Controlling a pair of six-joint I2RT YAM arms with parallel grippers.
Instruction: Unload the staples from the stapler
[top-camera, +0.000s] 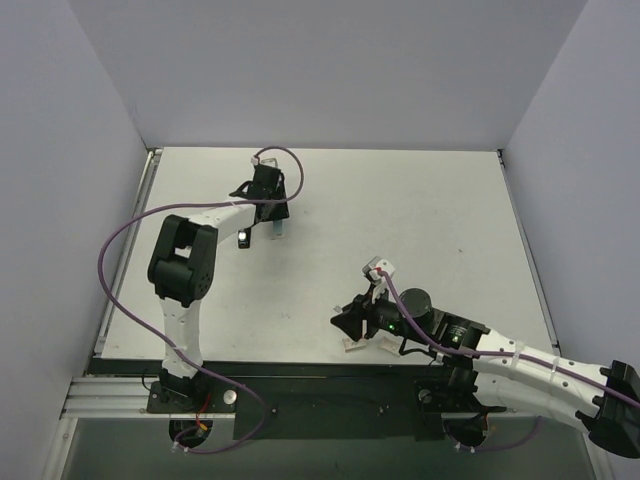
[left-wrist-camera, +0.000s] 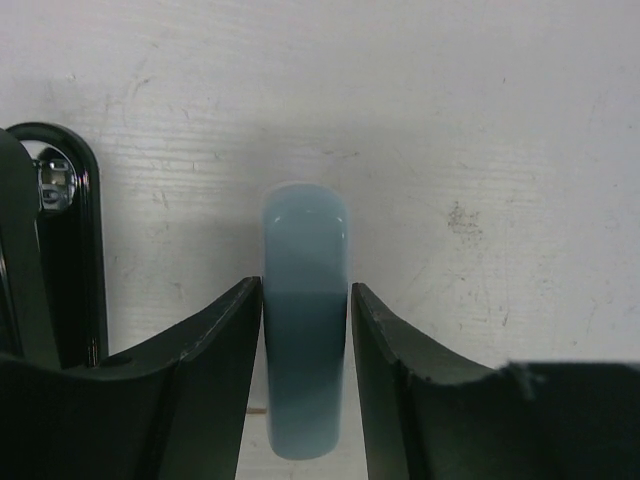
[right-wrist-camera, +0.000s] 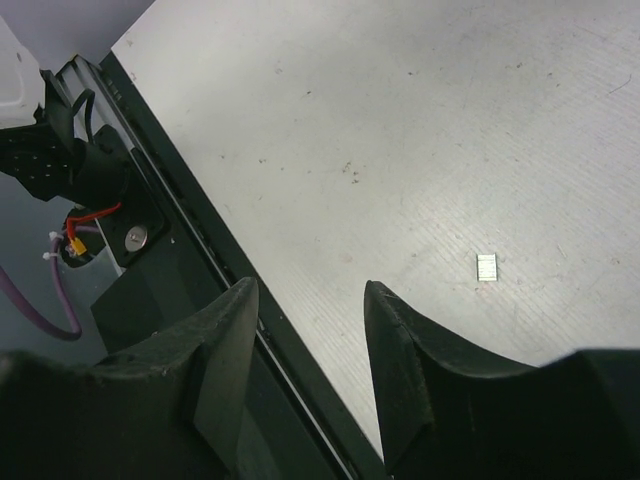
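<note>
Top view: the left gripper (top-camera: 274, 214) is reached far out over the left of the table (top-camera: 430, 210), at the stapler (top-camera: 278, 229); the right gripper (top-camera: 346, 322) sits low by the near edge, well apart from it. The surface is white and lightly scuffed, with plain pale walls (top-camera: 330, 70) on three sides. Left wrist view: the open fingers (left-wrist-camera: 215, 350) stand on either side of the stapler's pale blue body (left-wrist-camera: 305, 300), not gripping it; a separate black object with a chromed part (left-wrist-camera: 70, 230) lies just beside it. Right wrist view: the jaws stand apart with nothing between them, and a short staple strip (right-wrist-camera: 486, 267) lies loose on the table, away from its dark front rail (right-wrist-camera: 195, 205). Assessment: the staples appear to be out; what is left calls for the left gripper to draw clear of the stapler without dragging it
</note>
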